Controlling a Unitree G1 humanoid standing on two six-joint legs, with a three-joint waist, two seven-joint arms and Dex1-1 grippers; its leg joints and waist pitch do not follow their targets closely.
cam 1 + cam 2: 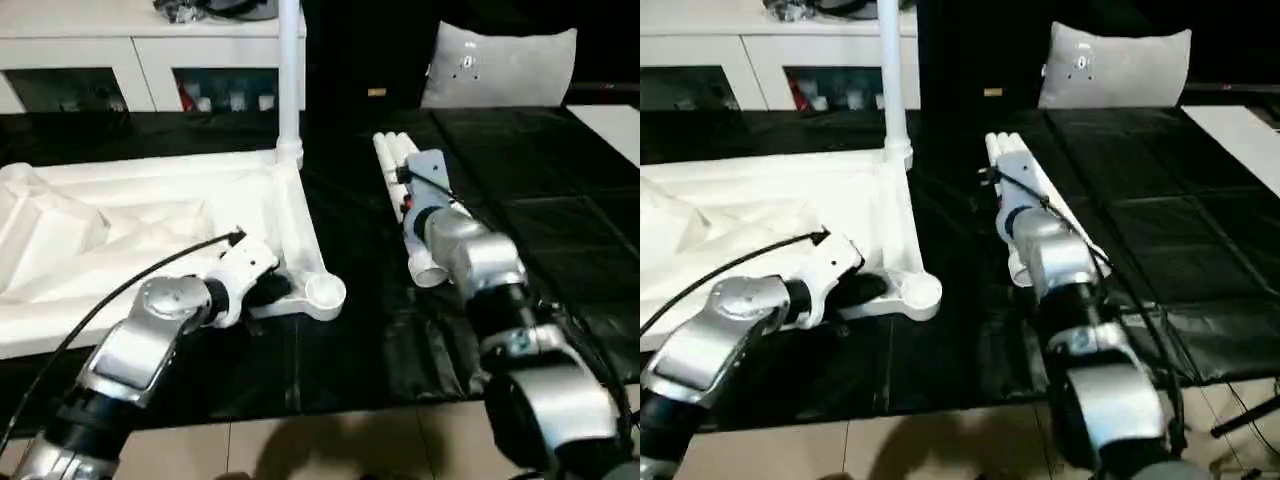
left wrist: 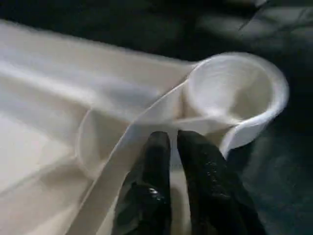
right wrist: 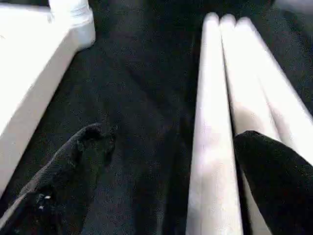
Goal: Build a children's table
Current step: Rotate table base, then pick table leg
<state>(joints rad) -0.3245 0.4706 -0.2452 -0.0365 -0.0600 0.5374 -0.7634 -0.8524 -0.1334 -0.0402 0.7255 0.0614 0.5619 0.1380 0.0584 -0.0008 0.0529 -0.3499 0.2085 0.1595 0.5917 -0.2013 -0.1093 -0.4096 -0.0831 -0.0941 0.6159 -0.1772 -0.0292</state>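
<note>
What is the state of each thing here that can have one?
table top: upside down on the black mat
near corner socket: empty
fitted leg: upright in the far socket
loose legs: lying side by side
right gripper: open over them

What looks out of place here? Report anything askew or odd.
Nothing is damaged or spilled. The table top lies underside up with one leg standing in its far corner socket, while the near socket is empty. Three loose legs lie side by side on the black mat.

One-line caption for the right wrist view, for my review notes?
Right gripper, fingers open, straddles the nearest of three loose white table legs lying side by side on the black mat.
</note>
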